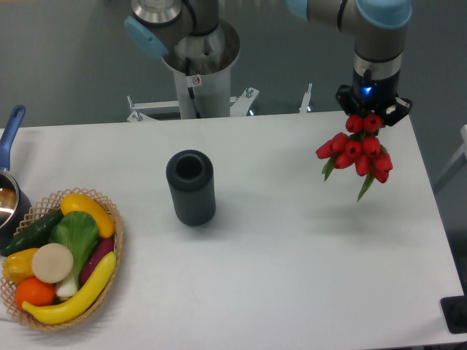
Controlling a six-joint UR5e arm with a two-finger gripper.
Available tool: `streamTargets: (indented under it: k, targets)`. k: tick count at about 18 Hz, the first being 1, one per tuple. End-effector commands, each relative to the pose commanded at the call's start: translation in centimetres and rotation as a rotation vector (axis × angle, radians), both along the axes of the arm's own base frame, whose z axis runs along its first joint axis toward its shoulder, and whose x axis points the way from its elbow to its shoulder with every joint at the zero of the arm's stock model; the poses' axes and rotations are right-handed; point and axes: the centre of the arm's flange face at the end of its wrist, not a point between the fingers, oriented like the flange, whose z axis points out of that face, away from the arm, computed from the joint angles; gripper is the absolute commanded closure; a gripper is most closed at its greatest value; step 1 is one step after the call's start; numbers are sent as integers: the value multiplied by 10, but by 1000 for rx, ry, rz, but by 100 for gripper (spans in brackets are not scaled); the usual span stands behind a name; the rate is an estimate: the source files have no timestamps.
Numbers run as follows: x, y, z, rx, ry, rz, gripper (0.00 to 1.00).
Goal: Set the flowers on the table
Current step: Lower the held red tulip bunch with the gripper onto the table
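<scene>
The flowers (pixel 357 152), a bunch of red tulip buds with green leaves, hang in the air over the right part of the white table (pixel 292 255). My gripper (pixel 372 117) is directly above them and shut on the bunch, with the buds spreading out below the fingers. The stems are hidden behind the buds and the gripper. A faint shadow of the bunch falls on the table below it.
A dark ribbed cylinder (pixel 191 187) stands upright left of centre. A wicker basket (pixel 109 219) with colourful vegetables sits at the front left. A pot with a blue handle (pixel 10 131) is at the left edge. The robot base (pixel 197 73) stands behind the table.
</scene>
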Motion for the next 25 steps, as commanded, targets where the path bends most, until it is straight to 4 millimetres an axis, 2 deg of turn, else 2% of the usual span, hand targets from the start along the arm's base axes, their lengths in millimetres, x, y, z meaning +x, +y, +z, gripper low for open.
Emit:
streamTargets:
  k: [12,15,19,23,25]
  targets:
    - [1,8,-8,6,-9,13,63]
    - [-1,14,-24,-3,-37,2,63]
    - [-5,33,-48,-5,-51,-24,64]
    - [-8,63,-78,-3,-65,-4,63]
    - [-11,84,-87,-1,-65,-8,63]
